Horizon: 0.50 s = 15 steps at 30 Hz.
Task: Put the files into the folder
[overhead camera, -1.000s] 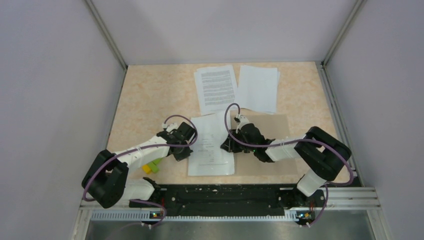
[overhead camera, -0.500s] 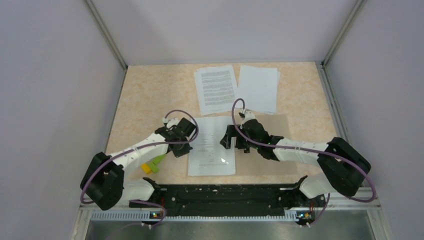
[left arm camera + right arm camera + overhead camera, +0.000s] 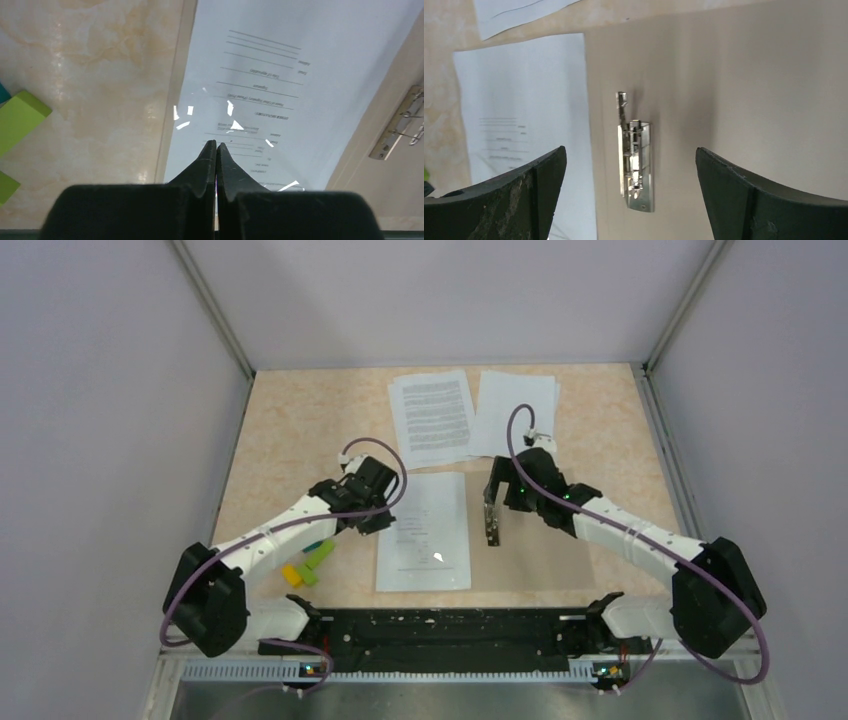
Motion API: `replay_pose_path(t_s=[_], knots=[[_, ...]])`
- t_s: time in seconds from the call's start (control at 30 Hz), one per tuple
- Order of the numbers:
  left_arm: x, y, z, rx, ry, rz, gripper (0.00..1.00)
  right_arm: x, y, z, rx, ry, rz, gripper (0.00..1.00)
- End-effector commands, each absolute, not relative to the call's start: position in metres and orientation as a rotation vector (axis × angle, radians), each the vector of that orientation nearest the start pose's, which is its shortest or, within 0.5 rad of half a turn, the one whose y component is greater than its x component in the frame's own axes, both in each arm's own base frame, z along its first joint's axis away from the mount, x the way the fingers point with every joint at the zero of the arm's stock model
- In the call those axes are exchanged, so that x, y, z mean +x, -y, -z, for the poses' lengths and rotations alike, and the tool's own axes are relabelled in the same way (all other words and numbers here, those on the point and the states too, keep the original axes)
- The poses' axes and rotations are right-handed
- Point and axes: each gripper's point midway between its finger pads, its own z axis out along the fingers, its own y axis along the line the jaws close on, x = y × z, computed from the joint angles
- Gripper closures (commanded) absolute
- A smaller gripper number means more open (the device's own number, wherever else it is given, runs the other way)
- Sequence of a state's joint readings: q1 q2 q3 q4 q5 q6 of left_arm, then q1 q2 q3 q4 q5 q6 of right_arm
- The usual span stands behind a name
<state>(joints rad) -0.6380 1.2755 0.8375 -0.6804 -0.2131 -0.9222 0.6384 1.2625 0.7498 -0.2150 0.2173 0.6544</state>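
One file (image 3: 424, 540) lies on the folder (image 3: 545, 560), its clip (image 3: 636, 165) to the right, other files (image 3: 432, 418) behind.

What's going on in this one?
Two robot arms are filing papers. The folder lies open on the table, with one printed sheet on its left part. The left gripper is shut, holding nothing, over that sheet's left edge. The right gripper hangs wide open above the folder's metal clip. More sheets lie at the far side, outside the folder.
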Motion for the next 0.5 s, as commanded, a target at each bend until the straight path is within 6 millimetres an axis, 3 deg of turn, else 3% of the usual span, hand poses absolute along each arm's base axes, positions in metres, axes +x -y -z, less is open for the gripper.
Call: replay_pose_path(t_s=[0.0, 0.1, 0.17, 0.3, 0.4, 0.47], knots=[[0.269, 0.194, -0.110, -0.392, -2.516, 0.386, 0.98, 0.311, -0.170, -0.118, 0.195, -2.307, -0.350, 0.01], [0.306, 0.207, -0.126, -0.423, -2.454, 0.472, 0.87, 0.344, -0.169, -0.129, 0.206, -2.267, -0.427, 0.01], [0.331, 0.222, -0.136, -0.419, -2.427, 0.587, 0.73, 0.369, -0.162, -0.137, 0.222, -2.240, -0.409, 0.01], [0.388, 0.258, -0.160, -0.268, -2.321, 0.758, 0.55, 0.415, -0.128, -0.136, 0.354, -2.194, -0.401, 0.01], [0.432, 0.285, -0.167, -0.127, -2.254, 0.799, 0.48, 0.448, -0.107, -0.133, 0.414, -2.155, -0.410, 0.01], [0.458, 0.305, -0.159, -0.047, -2.250, 0.872, 0.44, 0.467, -0.092, -0.127, 0.446, -2.146, -0.373, 0.01]])
